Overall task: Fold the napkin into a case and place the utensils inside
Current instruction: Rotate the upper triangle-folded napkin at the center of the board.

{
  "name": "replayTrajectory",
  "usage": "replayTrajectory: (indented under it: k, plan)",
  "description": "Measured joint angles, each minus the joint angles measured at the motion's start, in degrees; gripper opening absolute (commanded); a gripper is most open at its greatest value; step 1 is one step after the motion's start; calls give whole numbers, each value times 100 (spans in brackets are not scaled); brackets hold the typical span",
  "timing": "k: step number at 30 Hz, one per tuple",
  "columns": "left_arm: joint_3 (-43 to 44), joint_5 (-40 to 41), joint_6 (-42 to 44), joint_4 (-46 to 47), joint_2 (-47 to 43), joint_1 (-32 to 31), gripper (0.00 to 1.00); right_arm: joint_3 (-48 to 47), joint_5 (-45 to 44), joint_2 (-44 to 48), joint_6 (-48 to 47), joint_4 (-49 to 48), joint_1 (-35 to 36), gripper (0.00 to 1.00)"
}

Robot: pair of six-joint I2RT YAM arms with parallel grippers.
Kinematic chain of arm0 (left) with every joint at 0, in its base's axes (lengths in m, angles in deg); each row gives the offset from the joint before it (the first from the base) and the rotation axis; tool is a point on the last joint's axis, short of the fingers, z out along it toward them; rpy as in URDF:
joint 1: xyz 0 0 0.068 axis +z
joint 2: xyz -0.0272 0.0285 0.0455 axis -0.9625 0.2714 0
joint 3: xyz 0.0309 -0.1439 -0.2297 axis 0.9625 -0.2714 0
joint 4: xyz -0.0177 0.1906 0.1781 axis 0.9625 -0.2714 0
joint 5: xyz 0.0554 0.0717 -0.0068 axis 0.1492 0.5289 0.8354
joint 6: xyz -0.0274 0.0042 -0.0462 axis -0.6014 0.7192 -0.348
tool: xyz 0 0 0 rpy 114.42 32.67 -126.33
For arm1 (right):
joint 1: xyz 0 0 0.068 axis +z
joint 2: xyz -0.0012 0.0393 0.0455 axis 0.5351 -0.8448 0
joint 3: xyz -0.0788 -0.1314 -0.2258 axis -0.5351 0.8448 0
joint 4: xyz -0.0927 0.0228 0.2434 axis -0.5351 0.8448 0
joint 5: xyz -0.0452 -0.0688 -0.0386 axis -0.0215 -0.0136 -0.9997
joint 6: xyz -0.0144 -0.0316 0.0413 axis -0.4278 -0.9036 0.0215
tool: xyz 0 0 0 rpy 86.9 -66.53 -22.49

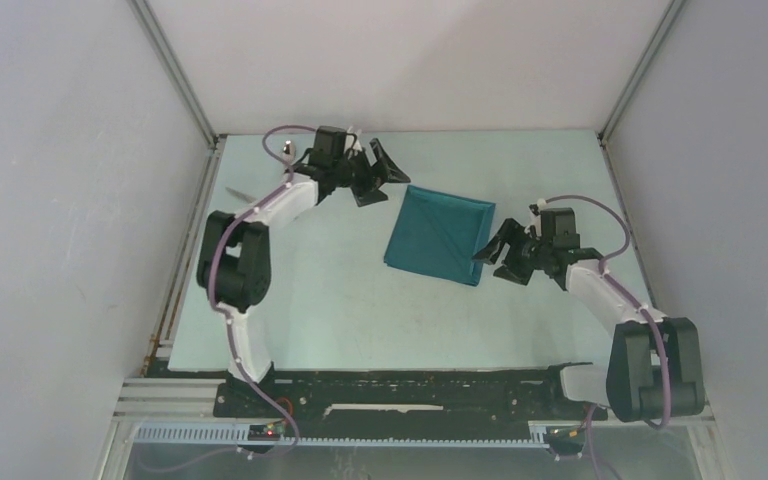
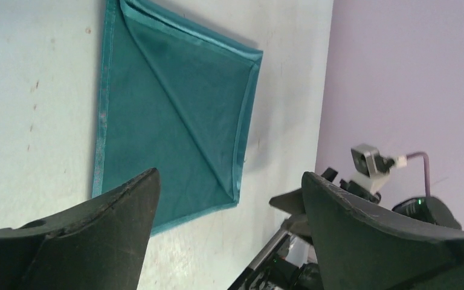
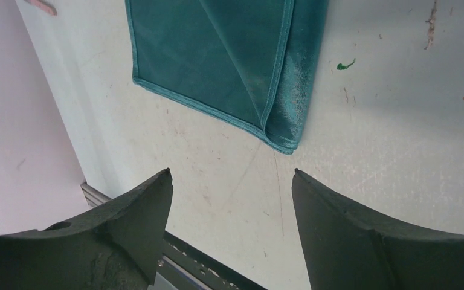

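left gripper (image 1: 380,176) jaws apart, empty, hovered just off the far-left corner of the napkin (image 1: 438,236). right gripper (image 1: 497,258) jaws apart, empty, sat beside its near-right corner. napkin lay folded flat mid table (image 1: 340,310), touched by neither.

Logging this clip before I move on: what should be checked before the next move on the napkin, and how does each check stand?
1. Left hand open: ok.
2. Right hand open: ok.
3. Neither hand holding the napkin: ok.
4. Napkin flat on the table, nothing on it: ok.
5. Napkin's near corner ahead of the right hand: ok.
6. Folded into a narrow case: not ok, it is a broad folded shape.
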Motion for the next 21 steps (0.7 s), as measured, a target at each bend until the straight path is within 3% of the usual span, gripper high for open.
replayTrajectory:
  k: [6, 12, 21]
  plan:
    - [-1370, 7, 295, -140, -1475, 24, 92, 0, 26, -144, 7, 0, -13, 72]
    - [-2946, 11, 494, -223, -2732, -87, 91, 31, 227, -717, 11, -92, -24, 78]
    - [-3908, 55, 627, -286, -3222, -138, 91, 33, 479, -1329, 4, -420, -81, 74]
